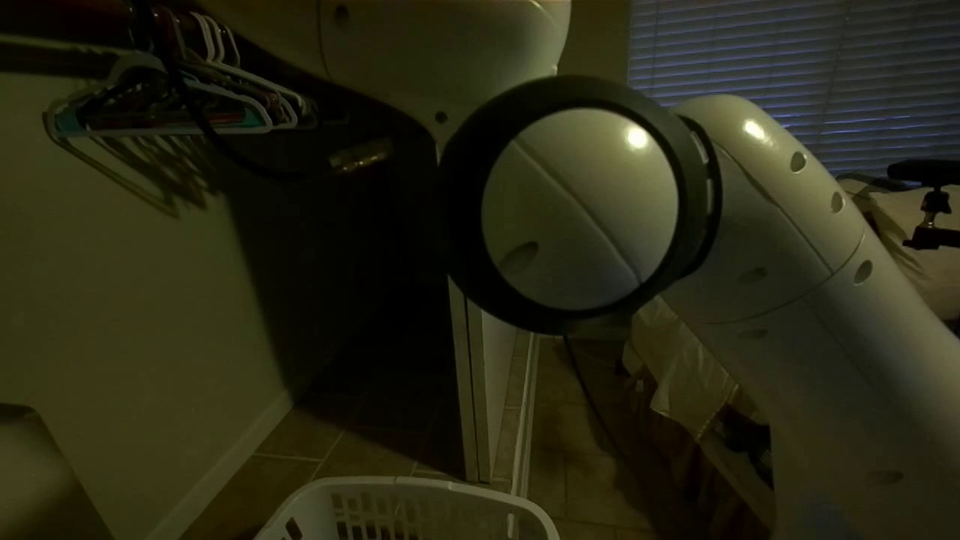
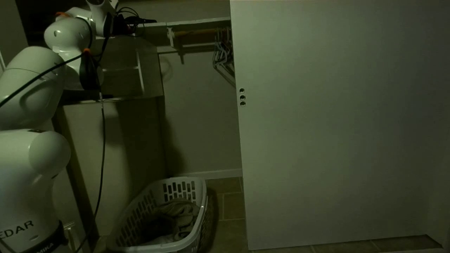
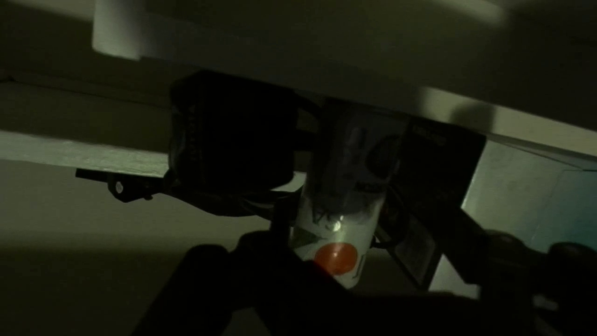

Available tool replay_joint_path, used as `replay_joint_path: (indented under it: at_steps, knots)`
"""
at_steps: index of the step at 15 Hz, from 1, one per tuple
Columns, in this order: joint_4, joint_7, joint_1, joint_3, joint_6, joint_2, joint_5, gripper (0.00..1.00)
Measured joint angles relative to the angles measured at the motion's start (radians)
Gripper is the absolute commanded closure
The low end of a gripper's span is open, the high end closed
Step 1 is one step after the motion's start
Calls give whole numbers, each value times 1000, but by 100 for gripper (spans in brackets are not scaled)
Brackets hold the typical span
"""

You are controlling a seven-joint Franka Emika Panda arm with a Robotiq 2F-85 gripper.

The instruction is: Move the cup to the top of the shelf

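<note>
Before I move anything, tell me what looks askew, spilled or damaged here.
Nothing plainly spilled or damaged shows, though the pictures are dim. The cup leans in the wrist view, but the pale board edge there slopes too, so the lean is probably just the viewing angle.

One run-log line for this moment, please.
gripper: open | orange-printed cup: appears between jaws | contact with shelf: unclear | wrist view: dark

Robot arm [image 1: 589,206], hangers [image 1: 161,120]; white basket [image 1: 420,486], blinds [image 1: 802,75]
</note>
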Motion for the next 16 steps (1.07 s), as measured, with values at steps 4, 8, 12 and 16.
replay_joint_path:
  at_steps: [4, 8, 12, 16]
  knots:
    - [1, 0, 0, -2, 14, -1, 0, 0]
    - [1, 14, 3, -34, 22, -18, -11, 0]
    - [1, 46, 6, -60, 2, -45, -29, 0]
    - [1, 46, 11, -44, -62, -75, -29, 0]
